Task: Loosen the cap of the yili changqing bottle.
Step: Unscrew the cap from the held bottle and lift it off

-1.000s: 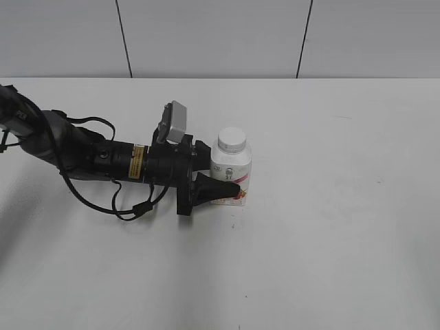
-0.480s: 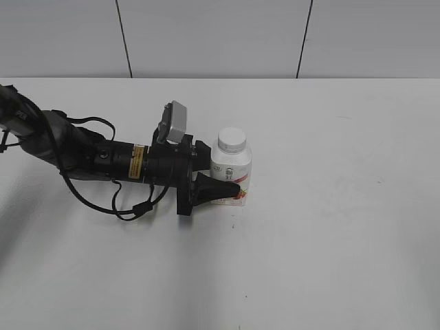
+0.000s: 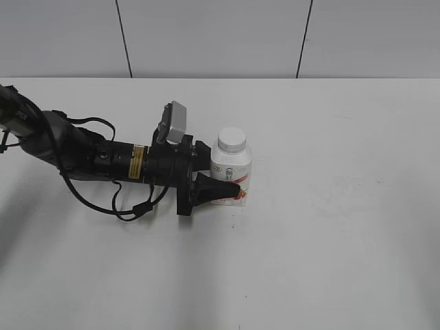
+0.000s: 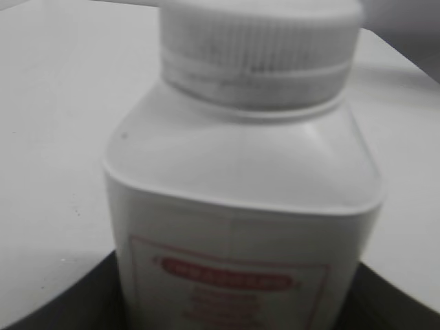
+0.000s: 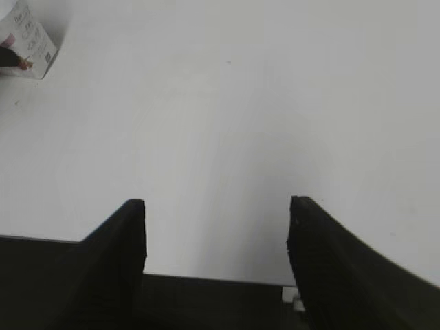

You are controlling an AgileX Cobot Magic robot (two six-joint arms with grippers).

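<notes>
The small squat white plastic bottle (image 3: 232, 172) with a squarish body stands upright on the white table (image 3: 330, 227), near the centre of the exterior view. Its label carries a pink band and a red-brown picture near the base. The round white ribbed screw cap (image 3: 232, 139) sits on the wide neck, flat top level.

The left arm lies low across the table from the left edge, its black body wrapped in loose cable. The left gripper (image 3: 223, 180) meets the bottle's lower body from the left. One black finger (image 3: 218, 190) crosses the front of the label; the other is hidden behind the bottle. The jaws stand closed on the bottle's body, one on each side. In the left wrist view the bottle (image 4: 240, 206) fills the picture, slightly blurred, with the cap (image 4: 260, 48) at the top and dark finger edges at both lower corners.

The right gripper (image 5: 216, 240) hangs over bare table, well apart from the bottle (image 5: 27, 38), which shows only at the upper left corner of the right wrist view. Its jaws stand wide apart and hold nothing.
</notes>
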